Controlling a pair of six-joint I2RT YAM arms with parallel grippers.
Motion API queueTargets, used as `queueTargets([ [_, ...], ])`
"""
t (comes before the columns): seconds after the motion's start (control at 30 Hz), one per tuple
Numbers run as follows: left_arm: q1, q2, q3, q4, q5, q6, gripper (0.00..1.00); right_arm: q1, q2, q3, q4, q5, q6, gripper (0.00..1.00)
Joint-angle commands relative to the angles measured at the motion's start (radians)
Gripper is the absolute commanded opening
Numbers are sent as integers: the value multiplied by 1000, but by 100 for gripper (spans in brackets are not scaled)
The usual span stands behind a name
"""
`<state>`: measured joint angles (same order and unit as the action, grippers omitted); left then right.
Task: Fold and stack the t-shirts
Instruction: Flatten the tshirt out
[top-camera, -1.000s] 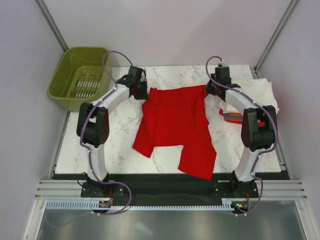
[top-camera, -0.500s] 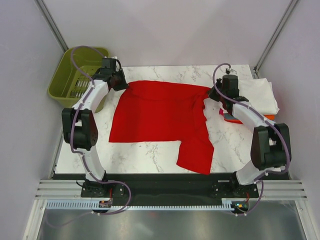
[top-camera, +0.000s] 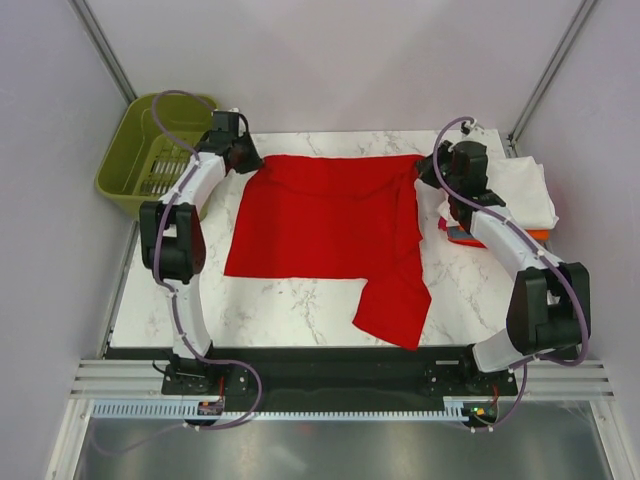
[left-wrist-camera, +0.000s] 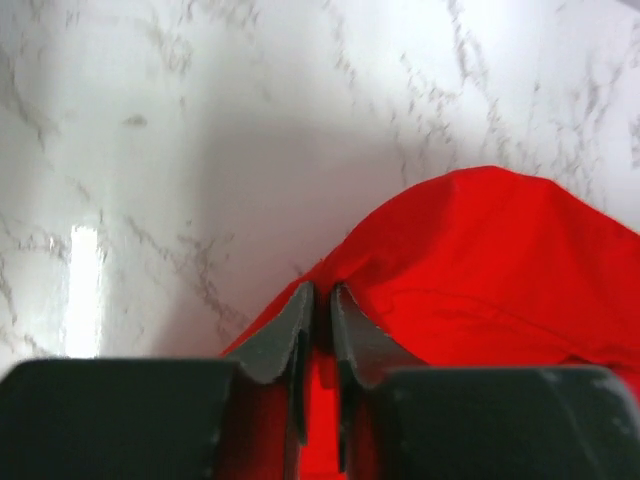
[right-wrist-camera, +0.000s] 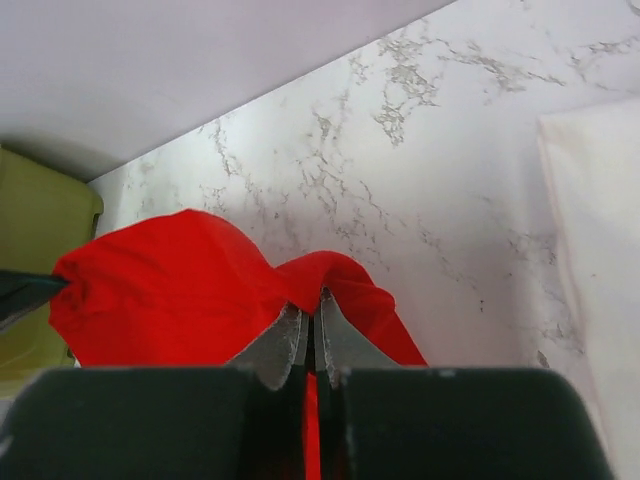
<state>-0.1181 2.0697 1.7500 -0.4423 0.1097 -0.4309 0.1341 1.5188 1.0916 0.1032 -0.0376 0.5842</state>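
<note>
Marble tabletop (top-camera: 280, 312) fills the middle of the top view, with an olive basket (top-camera: 118, 190) at upper left. Just beside it, our left gripper (top-camera: 248, 160) is clamped on the upper left corner of the red t-shirt (top-camera: 320, 215), which we see spread across the centre. Our right gripper (top-camera: 436, 172) pinches its upper right corner, near the folded shirts (top-camera: 525, 190) at the right edge.

No legible text or labels
</note>
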Motion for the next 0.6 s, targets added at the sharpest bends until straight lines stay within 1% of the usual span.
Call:
queueTargets([
  [0.0,3,21,114,73,33,-40,20,18,-8,16,56,-44,5,6],
  [0.03,5,36,135,47,50,-40,47,16,16,27,34,-7,17,33],
  [0.07,5,55,178,19,48,-49,60,15,55,101,-78,5,16,58],
  [0.1,3,55,187,-1,54,-51,71,10,96,167,-170,-1,-1,76],
  [0.13,1,41,178,-12,59,-45,81,10,174,280,-318,-30,-58,82],
  [0.17,-8,23,125,-10,56,-39,89,15,190,293,-347,-28,-66,81],
  [0.2,-14,-30,94,-9,41,-28,90,18,166,277,-344,-19,-61,80],
  [0.23,-26,-58,19,-9,10,-8,90,24,134,196,-292,4,-61,73],
  [0.27,-32,-97,-25,-6,-2,-2,90,32,97,147,-265,16,-60,71],
  [0.3,-40,-167,-73,0,-13,4,89,53,31,102,-246,28,-61,68],
  [0.33,-46,-212,-125,10,-33,7,89,67,2,29,-235,31,-61,67],
  [0.37,-55,-253,-241,40,-41,4,89,84,-26,-2,-238,65,-67,67],
  [0.4,-58,-340,-301,57,-50,-2,88,120,-73,-33,-243,77,-73,67],
  [0.43,-63,-383,-430,80,-53,-20,88,137,-98,-88,-267,99,-76,67],
  [0.47,-66,-423,-495,126,-54,-31,88,171,-153,-120,-278,138,-81,67],
  [0.5,-69,-513,-556,149,-65,-40,88,189,-179,-181,-293,159,-86,66],
  [0.53,-71,-557,-667,161,-82,-61,88,205,-210,-209,-309,179,-86,66],
  [0.57,-71,-603,-717,165,-103,-74,88,231,-270,-234,-327,212,-78,66],
])
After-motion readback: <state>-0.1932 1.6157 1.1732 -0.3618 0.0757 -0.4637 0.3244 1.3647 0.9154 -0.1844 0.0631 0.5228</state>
